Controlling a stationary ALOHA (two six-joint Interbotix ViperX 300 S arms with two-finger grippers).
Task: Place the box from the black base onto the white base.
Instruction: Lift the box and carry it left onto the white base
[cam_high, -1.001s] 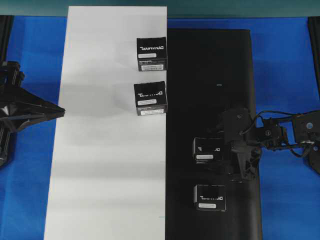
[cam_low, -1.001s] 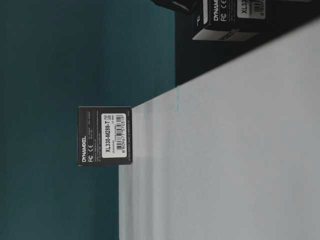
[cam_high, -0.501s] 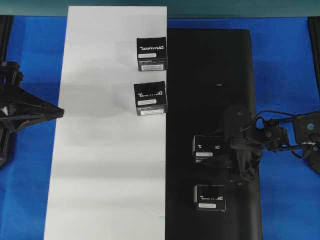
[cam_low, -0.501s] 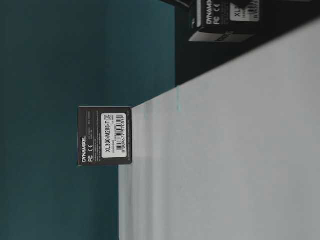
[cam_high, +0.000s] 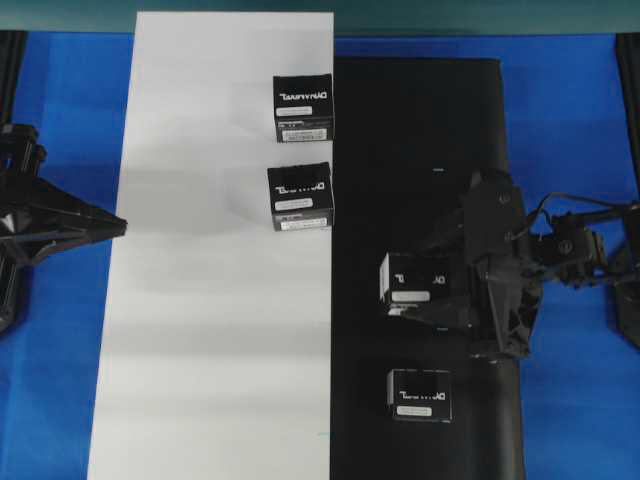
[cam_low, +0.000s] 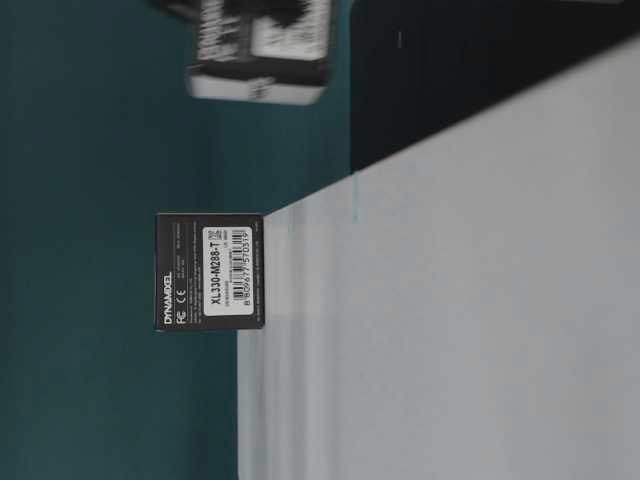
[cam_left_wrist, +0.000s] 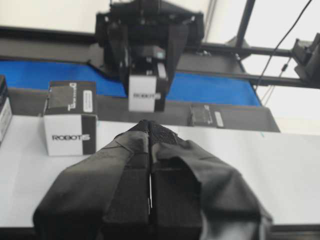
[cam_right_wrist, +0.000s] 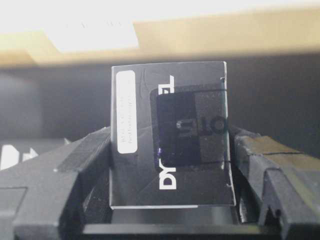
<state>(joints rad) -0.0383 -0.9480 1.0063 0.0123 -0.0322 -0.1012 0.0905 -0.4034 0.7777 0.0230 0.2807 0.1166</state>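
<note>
Black box sits clamped between the right gripper's jaws — raised above the black base. Left gripper hovers pressed shut, empty, at the white base's left edge.

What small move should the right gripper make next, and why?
Probably carry the box sideways toward the white base. The right gripper is shut on it, lifted above the black base, and bare white lies below the two boxes there.

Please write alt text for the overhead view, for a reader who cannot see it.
The right gripper holds a black box above the black base; another box lies there. Two boxes sit on the white base.
</note>
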